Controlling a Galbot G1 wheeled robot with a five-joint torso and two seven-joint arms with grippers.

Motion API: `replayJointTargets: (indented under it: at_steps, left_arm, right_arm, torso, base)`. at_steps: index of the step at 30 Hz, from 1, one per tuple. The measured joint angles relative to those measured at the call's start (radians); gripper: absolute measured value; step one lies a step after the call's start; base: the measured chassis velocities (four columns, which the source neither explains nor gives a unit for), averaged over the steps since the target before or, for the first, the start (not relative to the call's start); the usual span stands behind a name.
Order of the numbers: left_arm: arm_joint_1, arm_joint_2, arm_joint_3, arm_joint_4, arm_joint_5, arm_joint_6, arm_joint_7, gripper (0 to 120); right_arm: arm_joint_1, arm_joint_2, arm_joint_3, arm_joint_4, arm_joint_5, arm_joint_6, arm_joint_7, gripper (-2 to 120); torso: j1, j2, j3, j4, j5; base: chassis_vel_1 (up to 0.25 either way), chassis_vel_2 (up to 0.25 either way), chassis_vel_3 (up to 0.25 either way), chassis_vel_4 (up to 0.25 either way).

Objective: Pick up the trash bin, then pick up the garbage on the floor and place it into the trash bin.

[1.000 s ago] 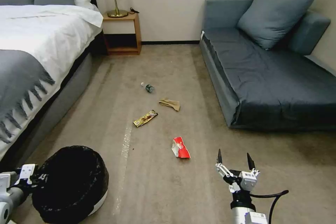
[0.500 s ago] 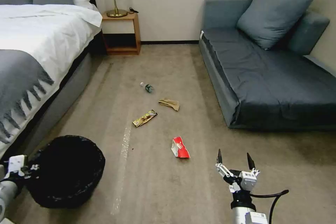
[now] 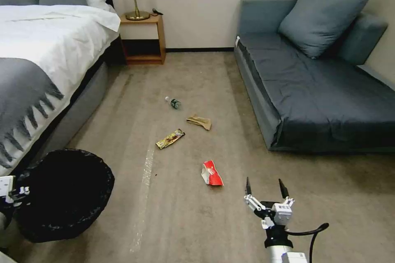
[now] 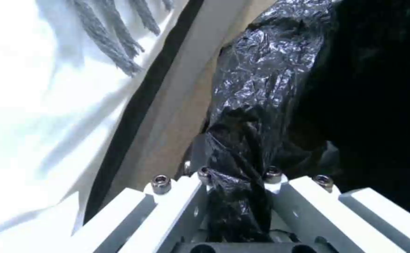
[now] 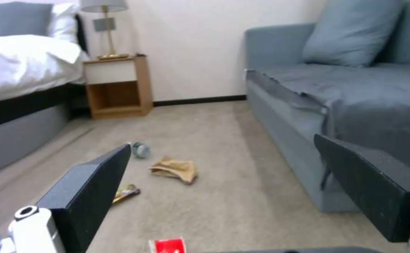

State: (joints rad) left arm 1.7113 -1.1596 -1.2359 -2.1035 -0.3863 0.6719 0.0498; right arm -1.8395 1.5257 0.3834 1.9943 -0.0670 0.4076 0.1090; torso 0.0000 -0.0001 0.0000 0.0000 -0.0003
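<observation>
left gripper (image 4: pixel 235 196), clamped on the bag-lined rim of the trash bin (image 3: pixel 61 193), has carried it up and leftward beside the bed (image 3: pixel 45 49); pickup looks complete. right gripper (image 3: pixel 265 189), fingers spread wide, has edged toward the red-white snack packet (image 3: pixel 212 173) on the carpet (image 3: pixel 185 222).

beige carpet (image 3: pixel 197 82); white bed (image 3: pixel 45 45); blue-grey sofa (image 3: pixel 321 90); wooden nightstand (image 3: pixel 144 39)

one trash bin (image 3: pixel 61 195), four garbage pieces (image 3: pixel 212 173) (all floor-bound), two end effectors (image 3: pixel 266 186)
</observation>
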Motion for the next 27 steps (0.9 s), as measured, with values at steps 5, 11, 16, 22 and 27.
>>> replayJointTargets:
  at_steps: [5, 11, 16, 22, 27]
  left_arm:
    - [0.0, -0.012, 0.01, -0.01, 0.028, -0.012, 0.0, 3]
    - [-0.008, -0.02, 0.021, -0.016, 0.04, -0.013, 0.001, 3]
    - [-0.009, -0.024, 0.022, -0.016, 0.05, -0.013, 0.002, 3]
    - [-0.01, -0.024, 0.02, -0.011, 0.051, -0.014, 0.003, 3]
    - [-0.012, -0.024, 0.02, -0.006, 0.052, -0.016, 0.005, 3]
  right_arm:
    - [-0.006, -0.025, -0.012, -0.011, -0.029, 0.017, -0.011, 100]
    - [-0.007, -0.051, -0.025, -0.018, -0.004, 0.018, -0.032, 100]
    - [-0.004, -0.053, -0.026, -0.026, -0.007, 0.019, -0.035, 100]
    - [-0.001, -0.053, -0.032, -0.029, -0.003, 0.01, -0.037, 100]
    - [0.001, -0.058, -0.032, -0.03, 0.003, -0.009, -0.039, 100]
  torso:
    - [0.0, 0.0, 0.0, -0.0001, 0.0004]
    - [0.0, 0.0, 0.0, 0.0, 0.0005]
    - [0.0, 0.0, 0.0, -0.0001, 0.0004]
    - [0.0, 0.0, 0.0, -0.0001, 0.0003]
    - [0.0, 0.0, 0.0, -0.0001, 0.0003]
  base:
    - [0.0, 0.0, 0.0, 0.0]
    - [0.0, 0.0, 0.0, 0.0]
    - [-0.04, 0.024, 0.038, -0.023]
    - [-0.083, 0.073, 0.096, -0.067]
    - [-0.085, 0.08, 0.08, -0.085]
